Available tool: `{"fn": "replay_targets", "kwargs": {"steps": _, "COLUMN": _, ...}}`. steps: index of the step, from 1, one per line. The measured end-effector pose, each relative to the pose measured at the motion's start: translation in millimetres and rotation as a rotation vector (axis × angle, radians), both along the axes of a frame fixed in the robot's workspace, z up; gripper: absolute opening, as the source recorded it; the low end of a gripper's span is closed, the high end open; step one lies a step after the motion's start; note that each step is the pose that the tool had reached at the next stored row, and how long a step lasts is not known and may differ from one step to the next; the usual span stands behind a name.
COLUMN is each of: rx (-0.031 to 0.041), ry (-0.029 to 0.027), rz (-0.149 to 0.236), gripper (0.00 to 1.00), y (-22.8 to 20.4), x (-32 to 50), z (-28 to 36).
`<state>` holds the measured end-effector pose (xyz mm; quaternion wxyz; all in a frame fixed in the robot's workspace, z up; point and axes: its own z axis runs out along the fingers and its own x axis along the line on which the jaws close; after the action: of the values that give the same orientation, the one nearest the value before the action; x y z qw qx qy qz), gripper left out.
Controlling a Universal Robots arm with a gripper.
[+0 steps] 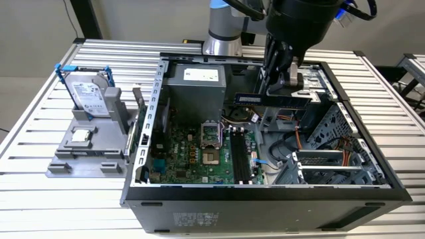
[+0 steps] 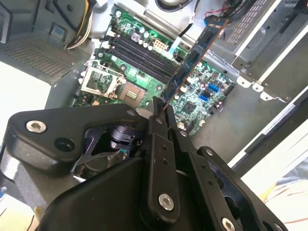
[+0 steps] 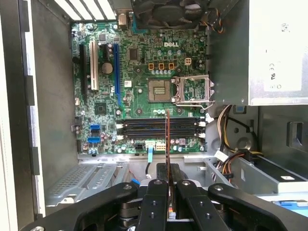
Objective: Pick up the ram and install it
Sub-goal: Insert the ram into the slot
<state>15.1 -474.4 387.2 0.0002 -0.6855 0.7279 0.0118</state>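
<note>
Ram [image 1: 256, 98] is held in the exterior view by the gripper [image 1: 290, 92], whose fingers are closed on it near its middle, well above the board [image 1: 192, 159] inside the case [image 1: 265, 196]. It is seen at about one o'clock from the slots [image 1: 240, 157], lying level and pointing from three to nine o'clock, while the slots run roughly from twelve to six. A jam or a bent stick is to be feared if it is lowered without being turned into line. Cables [image 1: 297, 142] are seen at about six o'clock from the gripper and could be snagged on a descent.

In the second wrist view the ram [image 2: 195, 55] is shown reaching out from the gripper [image 2: 158, 111] over the board [image 2: 199, 103], clamped near its middle. With an overhang on each side, it may be levered in the grip when pressed, so that one end is seated and the other is not. The slots [image 2: 137, 50] appear unfilled.

In the first wrist view the ram [image 3: 167, 139] is seen edge-on, running out from the gripper [image 3: 168, 185] and crossing the slots [image 3: 144, 127] squarely, not along them. Whether the latches [image 3: 202, 123] are open cannot be told; seating would be blocked by a closed one. The socket [image 3: 160, 90] just beside the slots looks uncovered, and its contacts could be harmed if struck by a straying corner.
</note>
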Motion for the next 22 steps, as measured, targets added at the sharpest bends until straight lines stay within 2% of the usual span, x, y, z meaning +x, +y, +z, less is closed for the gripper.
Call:
{"fn": "replay_targets", "kwargs": {"steps": 6, "rx": 0.0001, "ry": 0.0000, "rz": -0.075, "gripper": 0.00, "y": 0.0, "x": 0.0, "z": 0.0}}
{"fn": "replay_targets", "kwargs": {"steps": 18, "rx": 0.0000, "ry": 0.0000, "rz": -0.258, "gripper": 0.00, "y": 0.0, "x": -0.1, "z": -0.1}}
{"fn": "replay_targets", "kwargs": {"steps": 22, "rx": 0.0000, "ry": 0.0000, "rz": -0.299, "gripper": 0.00, "y": 0.0, "x": -0.1, "z": -0.1}}
